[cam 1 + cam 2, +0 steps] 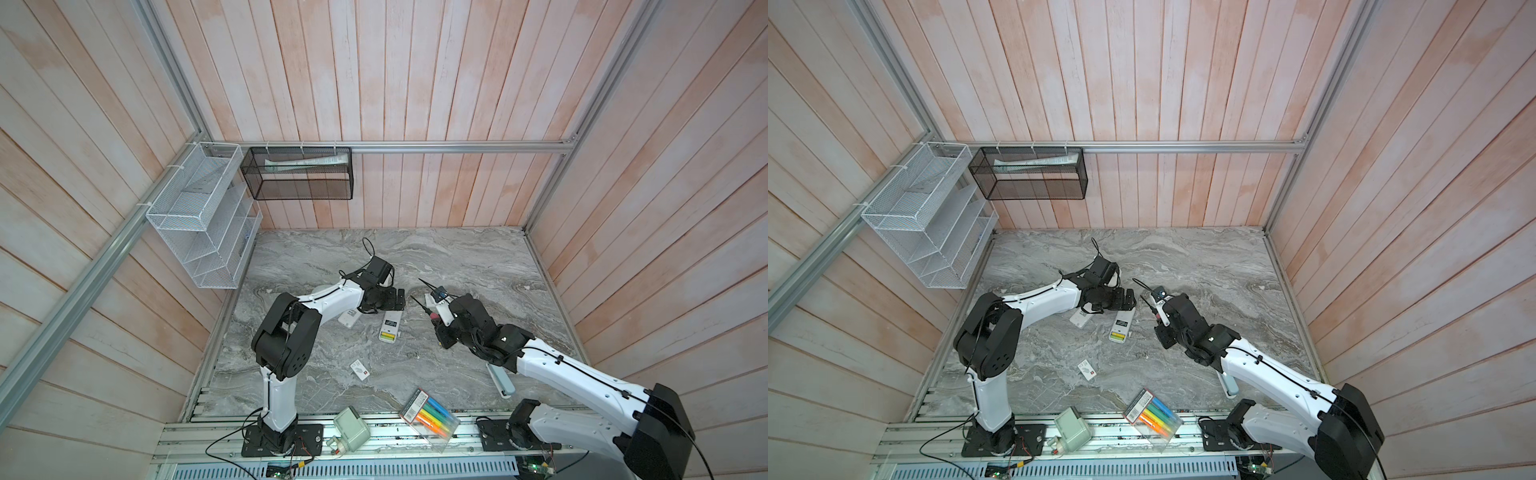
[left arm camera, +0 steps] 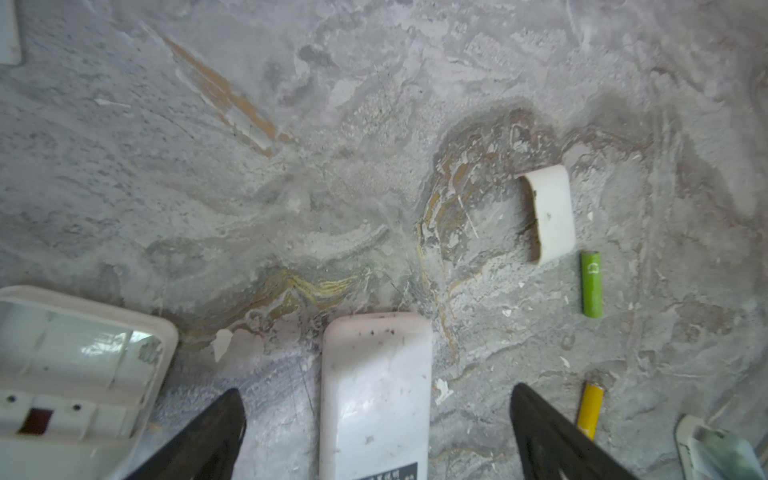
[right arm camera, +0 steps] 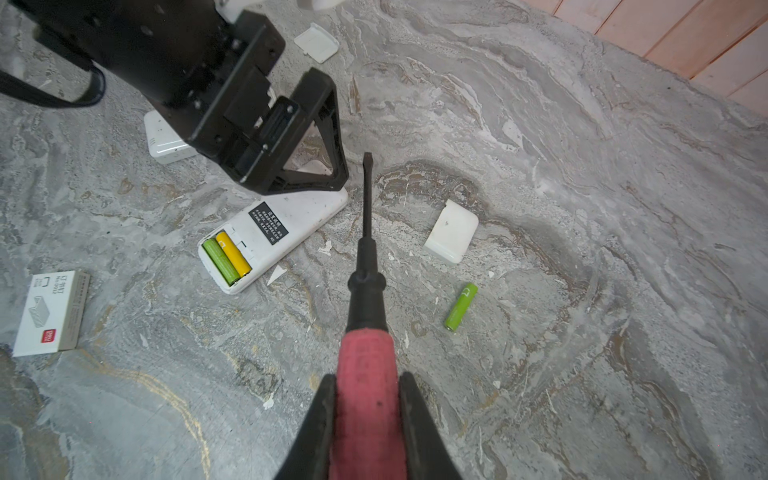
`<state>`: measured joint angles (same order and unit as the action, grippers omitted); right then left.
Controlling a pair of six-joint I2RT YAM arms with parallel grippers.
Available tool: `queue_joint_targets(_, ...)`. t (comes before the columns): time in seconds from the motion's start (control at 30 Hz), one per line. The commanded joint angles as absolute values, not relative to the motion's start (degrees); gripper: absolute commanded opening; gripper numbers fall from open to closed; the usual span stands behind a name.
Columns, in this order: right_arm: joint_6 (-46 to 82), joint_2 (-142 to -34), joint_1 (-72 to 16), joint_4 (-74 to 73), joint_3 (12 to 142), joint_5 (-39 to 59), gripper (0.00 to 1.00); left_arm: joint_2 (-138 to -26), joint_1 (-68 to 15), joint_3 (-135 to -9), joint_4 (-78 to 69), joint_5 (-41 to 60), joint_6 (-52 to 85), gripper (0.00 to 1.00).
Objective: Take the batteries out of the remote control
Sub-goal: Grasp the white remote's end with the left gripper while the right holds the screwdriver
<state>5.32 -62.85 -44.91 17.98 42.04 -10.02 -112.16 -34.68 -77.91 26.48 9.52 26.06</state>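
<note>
A white remote control lies back-up on the marble table, its open compartment holding a green and a yellow battery; both top views show it. My left gripper stands open over its far end, fingers clear of both sides. A loose green battery and a loose yellow battery lie on the table. My right gripper is shut on a red-handled screwdriver, whose tip hangs beside the remote.
A second white remote with an empty compartment lies beside the first. Two white battery covers and a staples box are nearby. A marker pack and a pale stapler sit near the front edge.
</note>
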Motion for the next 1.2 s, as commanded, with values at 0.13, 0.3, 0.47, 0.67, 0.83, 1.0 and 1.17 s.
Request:
queue_joint_targets(0.13,7.05,-59.27,-44.81,20.21,42.29,-10.42,0.00,-116.88,-36.88,-82.29,32.87,3.91,23.29,1.00)
queue_joint_targets(0.3,6.77,-58.03,-44.82,20.82,42.78,-9.87,0.00,-120.01,-38.61,-85.44,35.56,1.24,22.26,0.99)
queue_joint_targets(0.47,6.16,-57.79,-44.78,21.35,43.41,-9.51,0.00,-122.37,-39.62,-87.59,38.07,-0.65,22.19,0.96)
queue_joint_targets(0.67,5.16,-58.44,-44.76,21.80,44.73,-9.56,0.00,-122.87,-40.66,-87.19,40.43,-3.07,23.26,0.88)
queue_joint_targets(0.83,4.27,-59.14,-44.74,22.05,45.69,-9.14,0.00,-123.74,-41.26,-87.12,41.91,-5.13,24.20,0.84)
queue_joint_targets(1.0,2.71,-59.50,-44.80,22.40,46.62,-8.62,0.00,-124.63,-41.48,-86.62,41.91,-5.45,24.76,0.67)
queue_joint_targets(1.17,1.16,-60.19,-44.83,24.21,47.72,-7.24,0.00,-123.41,-41.40,-84.76,40.97,-4.69,23.42,0.59)
